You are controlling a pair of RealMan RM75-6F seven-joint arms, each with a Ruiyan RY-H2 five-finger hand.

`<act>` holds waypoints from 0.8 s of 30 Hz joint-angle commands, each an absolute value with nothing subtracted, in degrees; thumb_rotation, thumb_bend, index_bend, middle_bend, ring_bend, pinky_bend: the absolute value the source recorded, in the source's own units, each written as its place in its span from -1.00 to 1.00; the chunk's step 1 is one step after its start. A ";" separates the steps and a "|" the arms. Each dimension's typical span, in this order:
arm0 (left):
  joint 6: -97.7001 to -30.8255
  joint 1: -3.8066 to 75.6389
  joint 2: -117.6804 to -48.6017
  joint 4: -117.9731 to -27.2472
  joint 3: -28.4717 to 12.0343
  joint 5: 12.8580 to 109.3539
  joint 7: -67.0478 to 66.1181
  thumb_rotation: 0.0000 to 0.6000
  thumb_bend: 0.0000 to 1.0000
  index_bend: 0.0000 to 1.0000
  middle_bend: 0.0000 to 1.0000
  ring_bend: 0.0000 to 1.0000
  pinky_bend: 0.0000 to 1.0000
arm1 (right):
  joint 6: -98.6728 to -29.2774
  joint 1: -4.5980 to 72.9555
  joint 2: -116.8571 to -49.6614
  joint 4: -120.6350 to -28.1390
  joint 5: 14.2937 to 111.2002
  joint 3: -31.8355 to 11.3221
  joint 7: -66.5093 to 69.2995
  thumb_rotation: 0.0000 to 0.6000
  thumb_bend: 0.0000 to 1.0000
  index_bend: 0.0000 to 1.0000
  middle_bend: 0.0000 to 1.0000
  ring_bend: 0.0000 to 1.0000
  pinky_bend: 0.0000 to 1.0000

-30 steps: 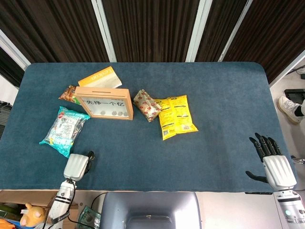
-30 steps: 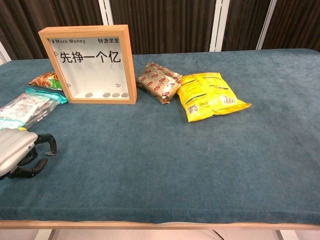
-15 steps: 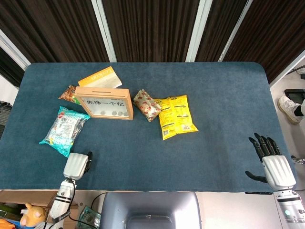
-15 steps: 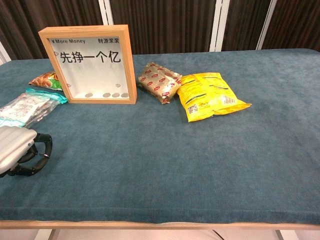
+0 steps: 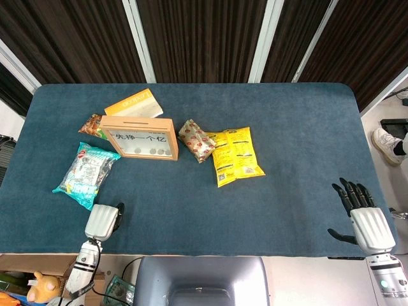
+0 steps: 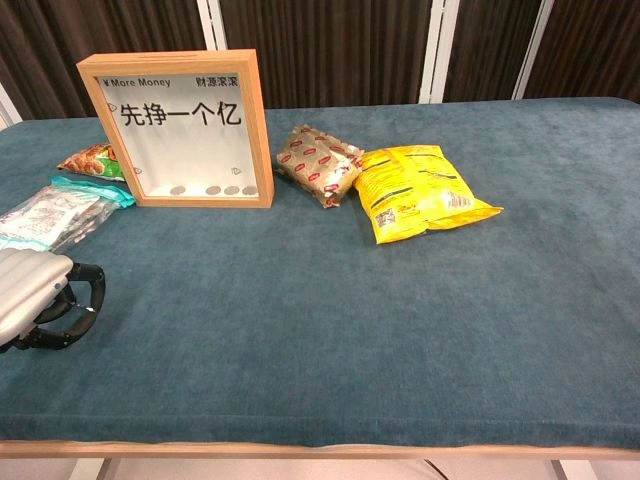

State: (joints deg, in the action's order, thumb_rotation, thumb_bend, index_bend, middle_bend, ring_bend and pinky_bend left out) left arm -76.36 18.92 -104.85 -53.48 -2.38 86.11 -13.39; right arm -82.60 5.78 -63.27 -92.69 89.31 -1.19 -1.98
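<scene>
1. The left hand [image 5: 102, 222] sits at the near left edge of the blue table [image 5: 287, 146], its dark fingers [image 6: 85, 290] curled in toward the palm with nothing between them

2. Nearest to it is the teal snack bag [image 5: 86, 174], lying flat just beyond the hand and apart from it; the chest view shows much of the bag at the left margin

3. The right hand [image 5: 366, 220] hovers above the near right edge, palm down, fingers [image 5: 349, 191] spread and straight, thumb out to the side, holding nothing; the chest view does not show it

4. Behind the teal bag stands a wooden framed money box [image 6: 185, 128], upright, with coins along its bottom

5. An orange snack packet [image 5: 92, 125] pokes out at the box's left, and a yellow-orange flat pack [image 5: 134, 104] lies behind it

6. Right of the box lie a brown-red candy bag [image 6: 315, 162] and a yellow snack bag [image 6: 420, 190], touching each other, well apart from both hands
</scene>
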 commanded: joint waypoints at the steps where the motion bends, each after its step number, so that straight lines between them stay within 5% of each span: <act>1: -76.64 18.83 -104.48 -54.15 -2.37 86.19 -13.22 1.00 0.27 0.37 1.00 1.00 1.00 | -82.62 5.77 -63.28 -92.68 89.30 -1.19 -2.04 1.00 -0.65 -1.00 -1.00 -1.00 -1.00; 12: -79.03 19.58 -100.53 -60.23 -4.08 86.97 -9.23 1.00 0.34 0.42 1.00 1.00 1.00 | -82.44 5.85 -63.43 -92.72 89.25 -1.16 -2.39 1.00 -0.65 -1.00 -1.00 -1.00 -1.00; 24: -75.68 24.20 -82.52 -96.73 -17.13 78.55 -10.80 1.00 0.40 0.43 1.00 1.00 1.00 | -81.08 6.39 -62.78 -92.45 87.81 -1.66 -0.38 1.00 -0.65 -1.00 -1.00 -1.00 -1.00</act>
